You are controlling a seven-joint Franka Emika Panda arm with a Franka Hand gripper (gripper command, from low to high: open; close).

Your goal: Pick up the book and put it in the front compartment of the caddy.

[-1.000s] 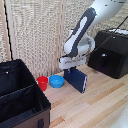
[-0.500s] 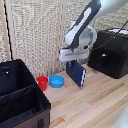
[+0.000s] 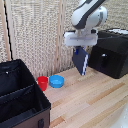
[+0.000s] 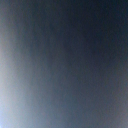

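The dark navy book [image 3: 81, 61] hangs tilted in the air above the wooden table, pale page edges showing along one side. My gripper [image 3: 79, 48] is shut on its upper end, below the white arm. The black fabric caddy [image 3: 20, 97] stands at the exterior view's lower left, its divider splitting it into two open compartments, well apart from the book. A dark blue blur, the book's cover [image 4: 75, 60] right against the lens, fills the wrist view.
A small red cup [image 3: 42, 82] and a blue bowl [image 3: 56, 81] sit on the table between the caddy and the book. A rigid black box [image 3: 111, 52] stands at the exterior view's right. A slatted wall closes the back.
The book has been lifted off the table, and it has risen higher with the gripper across the frames. Cup, bowl and caddy have not moved.
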